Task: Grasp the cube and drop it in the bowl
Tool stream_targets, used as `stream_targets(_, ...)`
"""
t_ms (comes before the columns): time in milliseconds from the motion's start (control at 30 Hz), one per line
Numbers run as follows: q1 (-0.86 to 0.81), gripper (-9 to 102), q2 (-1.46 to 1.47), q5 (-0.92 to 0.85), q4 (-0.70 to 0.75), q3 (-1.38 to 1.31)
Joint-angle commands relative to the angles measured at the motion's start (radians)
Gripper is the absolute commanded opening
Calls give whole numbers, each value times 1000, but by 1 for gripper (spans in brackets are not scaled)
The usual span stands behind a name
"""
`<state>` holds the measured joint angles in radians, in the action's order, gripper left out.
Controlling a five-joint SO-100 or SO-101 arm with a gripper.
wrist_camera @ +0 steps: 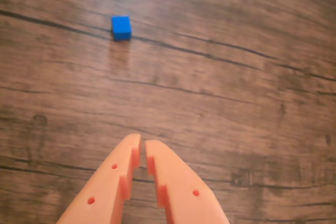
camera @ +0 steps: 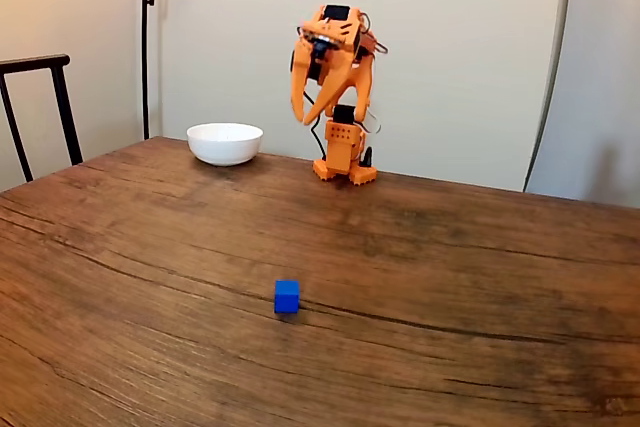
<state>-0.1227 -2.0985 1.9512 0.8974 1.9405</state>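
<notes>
In the fixed view, the cube [camera: 287,296] is seen nearest the camera, resting alone on the wooden tabletop [camera: 480,277], well apart from everything else. Farther back, the orange arm [camera: 335,97] is folded upright over its base, and the bowl [camera: 225,143] is placed beside it to the left, near the far edge. In the wrist view, the fingers [wrist_camera: 142,147] are almost together, only a thin slit being left between the tips, and nothing is held. The cube [wrist_camera: 121,27] lies ahead of them and slightly to the left.

Several faults are to be expected. If the fingers are not spread before descent, the cube is likely to be knocked away rather than straddled. If the leftward offset is not corrected, one tip may land on top of it. A long reach is required, so a weak grip may let it slip before the bowl is reached.
</notes>
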Motion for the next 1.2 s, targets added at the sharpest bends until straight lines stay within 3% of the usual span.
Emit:
stream_targets(0, 6, 0, 69, 29, -31, -98)
stream_targets(200, 21, 0, 202, 66, -175, -126)
stream_targets(500, 41, 22, 390, 52, -348, -126)
stream_targets(1000, 106, 24, 678, 51, -692, -126)
stream_targets(1167, 118, 38, 750, 49, -769, -126)
